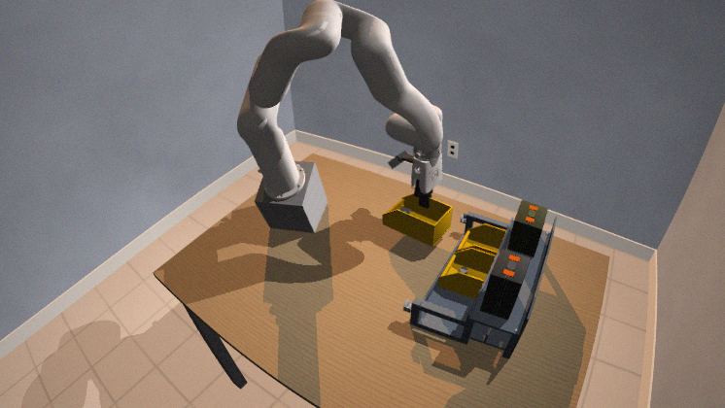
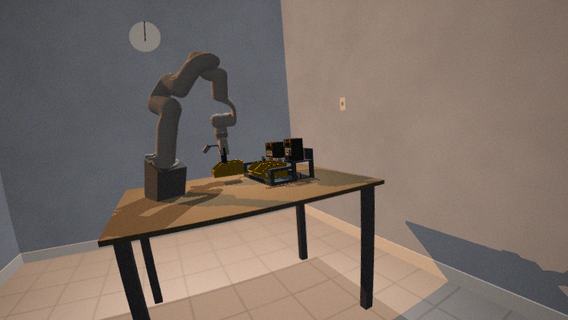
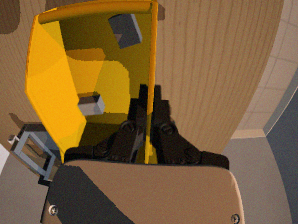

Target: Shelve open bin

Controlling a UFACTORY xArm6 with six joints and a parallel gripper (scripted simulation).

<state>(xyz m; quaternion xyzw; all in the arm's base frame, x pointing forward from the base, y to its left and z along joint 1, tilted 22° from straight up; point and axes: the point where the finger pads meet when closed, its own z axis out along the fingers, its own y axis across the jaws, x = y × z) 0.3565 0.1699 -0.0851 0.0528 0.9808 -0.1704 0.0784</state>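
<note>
My gripper [image 1: 424,201] [image 2: 223,158] [image 3: 149,97] is shut on the side wall of the yellow open bin [image 1: 417,220] [image 2: 227,168] [image 3: 60,76]. The thin wall runs between the two dark fingers in the wrist view. The bin hangs a little above the table [image 1: 304,284], with its shadow offset below it. Two small grey parts [image 3: 125,30] [image 3: 89,104] lie inside it. The grey shelf [image 1: 545,253] [image 2: 278,178] stands to the right, with two yellow bins [image 1: 484,235] [image 1: 466,271] in its row. The free place [image 1: 449,304] is at the row's near end.
Two dark boxes with orange marks [image 1: 525,227] [image 1: 501,289] stand on the shelf's upper board behind the bins. The arm's grey base block [image 1: 293,202] stands at the table's back left. The table's front edge is well away from the shelf's near end.
</note>
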